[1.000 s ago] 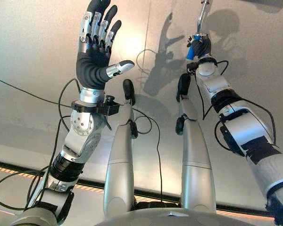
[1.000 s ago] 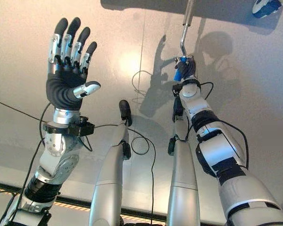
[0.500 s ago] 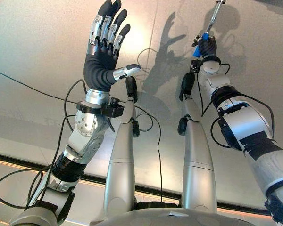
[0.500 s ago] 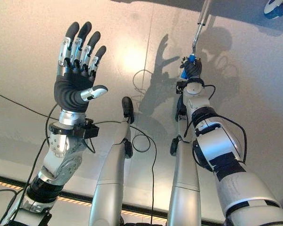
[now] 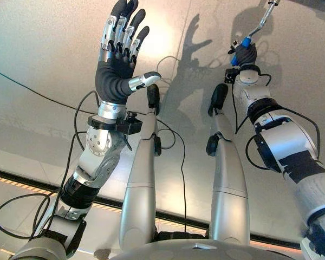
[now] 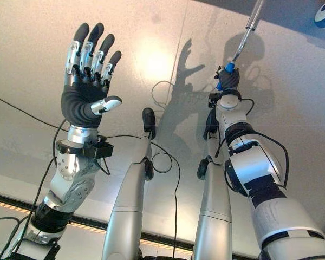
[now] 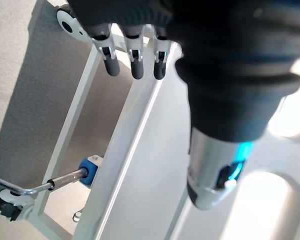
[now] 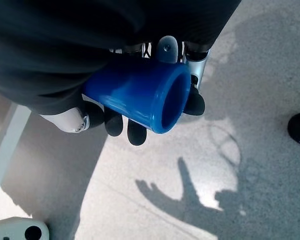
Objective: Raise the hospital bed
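Observation:
The bed's crank is a silver rod (image 5: 263, 18) that slants down from the top right and ends in a blue grip (image 8: 140, 93). My right hand (image 5: 245, 54) is shut on that grip at full arm's reach, fingers curled round it in the right wrist view. My left hand (image 5: 117, 75) is raised at the left with straight, spread fingers and holds nothing. In the left wrist view its fingers (image 7: 134, 64) hang over the bed's white frame (image 7: 132, 125), and the crank's blue end (image 7: 89, 169) sticks out below the frame.
A bed caster (image 6: 324, 13) sits at the top right corner, with two more casters (image 7: 5, 205) (image 7: 70, 23) on the white frame. One of my dark feet (image 8: 299, 128) stands on the grey floor near the crank.
My right hand has swung the crank grip to the right and further away, so the rod now slants instead of hanging straight. The view has shifted a little. The left hand stays raised and open.

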Available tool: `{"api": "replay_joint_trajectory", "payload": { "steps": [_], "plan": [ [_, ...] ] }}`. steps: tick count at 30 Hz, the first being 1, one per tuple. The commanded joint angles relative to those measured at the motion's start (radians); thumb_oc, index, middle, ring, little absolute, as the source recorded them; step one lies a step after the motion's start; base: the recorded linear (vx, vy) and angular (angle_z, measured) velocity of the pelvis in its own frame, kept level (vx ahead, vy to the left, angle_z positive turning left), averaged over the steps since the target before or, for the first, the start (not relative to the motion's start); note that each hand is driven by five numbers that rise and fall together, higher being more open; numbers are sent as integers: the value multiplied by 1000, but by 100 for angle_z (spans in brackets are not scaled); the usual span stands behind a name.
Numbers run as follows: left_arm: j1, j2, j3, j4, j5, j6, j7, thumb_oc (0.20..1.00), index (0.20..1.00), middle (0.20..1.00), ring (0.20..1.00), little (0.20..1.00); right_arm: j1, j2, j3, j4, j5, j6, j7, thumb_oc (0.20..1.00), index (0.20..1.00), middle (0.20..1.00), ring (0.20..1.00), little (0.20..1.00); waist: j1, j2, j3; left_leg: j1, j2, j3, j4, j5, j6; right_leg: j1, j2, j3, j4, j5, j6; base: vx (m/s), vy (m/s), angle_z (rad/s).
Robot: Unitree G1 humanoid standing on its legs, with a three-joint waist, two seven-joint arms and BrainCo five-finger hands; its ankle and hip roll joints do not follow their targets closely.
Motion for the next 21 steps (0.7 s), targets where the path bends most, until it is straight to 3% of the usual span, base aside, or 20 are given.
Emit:
{"api": "replay_joint_trajectory", "payload": {
  "steps": [1,12,18,21],
  "plan": [
    [37,12,38,-122,-4,-30,-1,1000,1000,1000,1000,1000,20,192,93,-44,3,15,54,200,200,200,200,200,23,48,-9,3,-101,48,151,-182,75,77,-40,57,-66,-9,114,13,37,0],
    [42,15,51,-127,2,-34,22,1000,1000,1000,1000,1000,16,316,210,-141,-76,12,88,200,200,200,200,200,31,55,-9,1,-105,57,155,-184,77,75,-48,61,-72,-4,117,12,32,0],
    [55,13,60,-124,7,-37,29,1000,1000,1000,1000,1000,20,348,278,-293,-86,-14,122,200,200,200,200,200,28,52,-9,5,-102,66,151,-183,78,76,-51,66,-81,2,119,0,0,0],
    [65,18,61,-128,6,-43,20,1000,1000,1000,1000,1000,32,347,291,-436,-8,-58,150,200,200,200,200,200,23,49,-9,7,-101,74,156,-184,76,77,-53,69,-78,4,121,0,0,0]
  ]
}}
